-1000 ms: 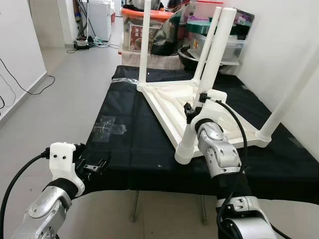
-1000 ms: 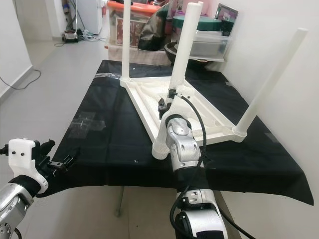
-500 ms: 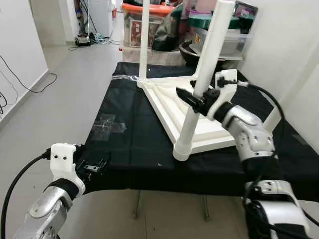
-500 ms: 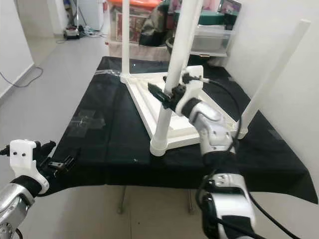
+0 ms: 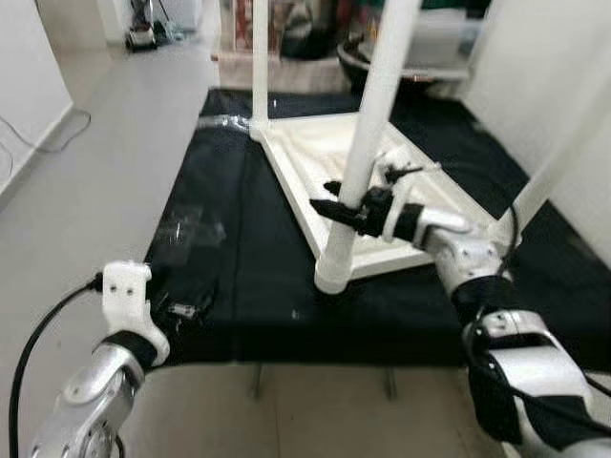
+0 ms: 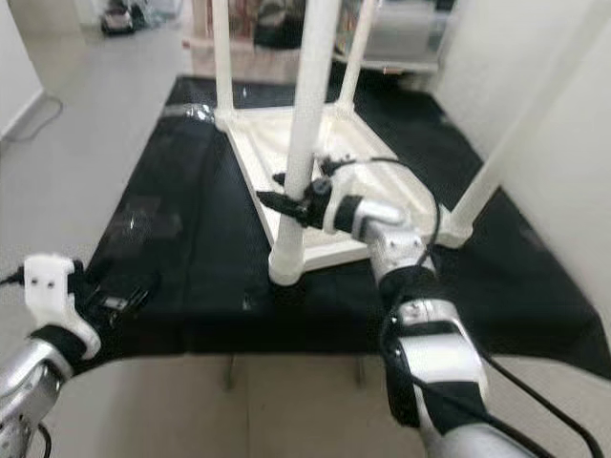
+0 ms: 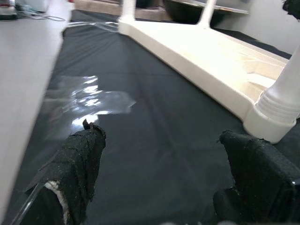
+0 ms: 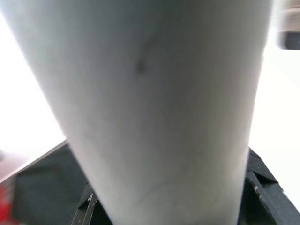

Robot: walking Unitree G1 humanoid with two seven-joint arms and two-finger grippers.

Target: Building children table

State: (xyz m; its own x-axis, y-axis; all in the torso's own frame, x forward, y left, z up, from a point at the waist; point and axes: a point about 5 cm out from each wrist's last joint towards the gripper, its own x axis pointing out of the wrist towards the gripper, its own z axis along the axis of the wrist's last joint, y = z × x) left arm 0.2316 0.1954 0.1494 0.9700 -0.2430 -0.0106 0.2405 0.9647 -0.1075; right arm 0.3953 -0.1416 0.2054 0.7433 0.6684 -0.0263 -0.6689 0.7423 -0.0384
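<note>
A white children's table (image 5: 305, 157) lies upside down on a black-covered work table (image 5: 239, 239), its legs pointing up. My right gripper (image 5: 346, 205) reaches in from the right and is shut on the near leg (image 5: 377, 105), a little above that leg's socket (image 5: 334, 272). In the right wrist view the leg (image 8: 154, 103) sits close between the fingers. My left gripper (image 7: 166, 187) hovers open over the near left edge of the black cloth, with nothing between its fingers (image 7: 79, 164). The left wrist view also catches the near leg's socket (image 7: 281, 108).
A patch of clear tape (image 5: 191, 229) is stuck to the cloth on the left. Storage boxes (image 5: 286, 19) stand beyond the far end. A white wall (image 5: 544, 57) runs close along the right, and grey floor (image 5: 95, 143) lies to the left.
My right forearm has swung out from in front of the near leg to its right, with the gripper staying at the leg. The head view has tipped down and moved closer. The left arm is still.
</note>
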